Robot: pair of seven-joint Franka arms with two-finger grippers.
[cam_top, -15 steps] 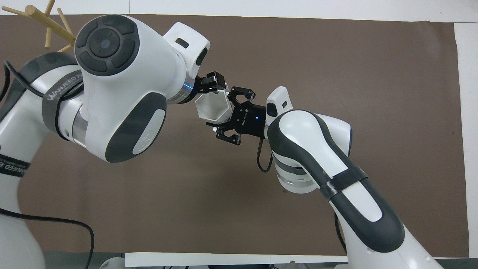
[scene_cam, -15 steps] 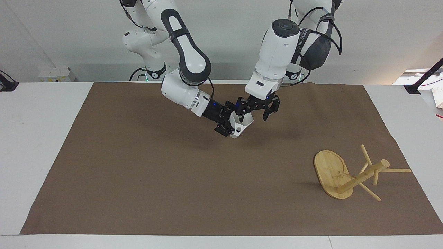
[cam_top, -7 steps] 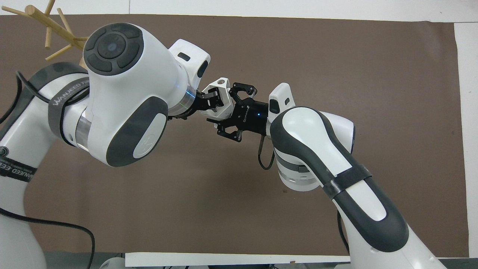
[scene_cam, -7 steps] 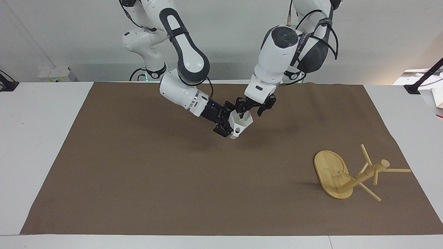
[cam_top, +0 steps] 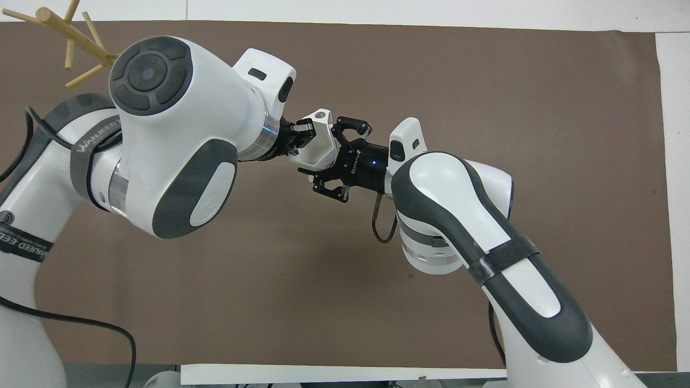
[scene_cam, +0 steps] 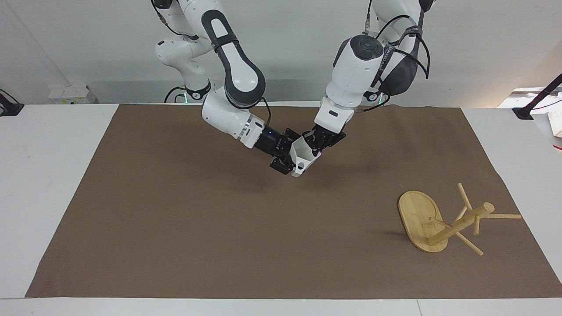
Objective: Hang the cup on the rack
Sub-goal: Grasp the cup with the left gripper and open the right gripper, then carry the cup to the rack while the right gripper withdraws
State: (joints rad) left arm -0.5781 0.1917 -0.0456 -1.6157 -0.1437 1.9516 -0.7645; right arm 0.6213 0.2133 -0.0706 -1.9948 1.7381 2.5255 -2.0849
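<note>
The white faceted cup (scene_cam: 304, 156) is held in the air over the middle of the brown mat, tilted, with its handle loop toward the table's front. My right gripper (scene_cam: 293, 159) is shut on its body from the right arm's end. My left gripper (scene_cam: 314, 146) comes down from the left arm's end and is shut on the cup's rim. In the overhead view the cup (cam_top: 318, 144) sits between the left gripper (cam_top: 301, 138) and the right gripper (cam_top: 325, 157). The bamboo rack (scene_cam: 439, 221) stands upright, base flat on the mat, toward the left arm's end; its pegs also show in the overhead view (cam_top: 70, 33).
The brown mat (scene_cam: 197, 228) covers most of the white table (scene_cam: 52, 175). A black stand (scene_cam: 533, 103) and some papers are off the mat at the left arm's end. The left arm's elbow hides part of the mat in the overhead view.
The left gripper came in from open beside the cup and closed on its rim. The right gripper held the cup nearly still, and its handle shows from above.
</note>
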